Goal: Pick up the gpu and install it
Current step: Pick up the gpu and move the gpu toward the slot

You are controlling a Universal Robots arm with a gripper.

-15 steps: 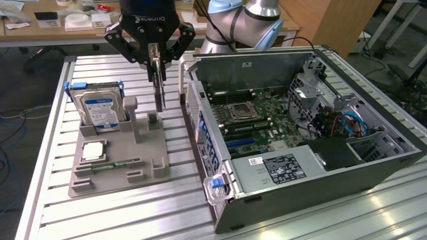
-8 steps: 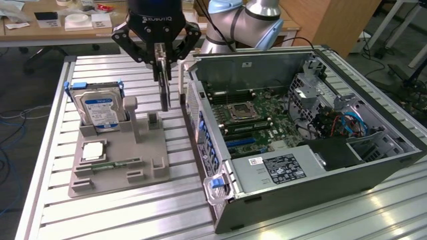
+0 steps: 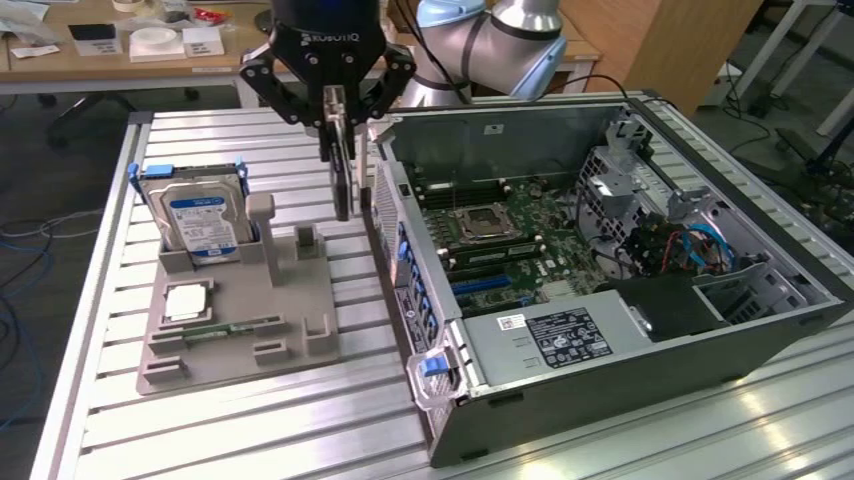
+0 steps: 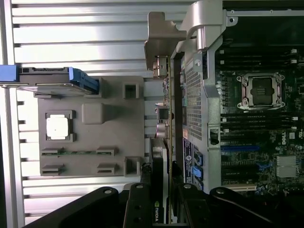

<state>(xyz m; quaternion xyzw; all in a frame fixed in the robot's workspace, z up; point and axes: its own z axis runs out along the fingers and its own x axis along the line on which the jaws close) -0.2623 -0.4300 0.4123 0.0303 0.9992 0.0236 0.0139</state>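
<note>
The black hand (image 3: 344,118) pinches the thin, dark, silver-bracketed gpu (image 3: 344,185) upright above the slatted metal bench (image 3: 267,420), just beside the open grey computer case (image 3: 601,330).

I read the gpu (image 3: 344,178) as dark matt board, and its bracket (image 4: 163,37) was bare bright metal. The gripper (image 3: 344,135) looked black with a satin sheen. The table (image 3: 200,430) was ribbed aluminium, throwing glare. The holder (image 3: 254,320) was dull grey plastic, the hard drive (image 3: 200,215) glossy metal, and the computer case (image 3: 641,370) grey perforated sheet metal.
</note>
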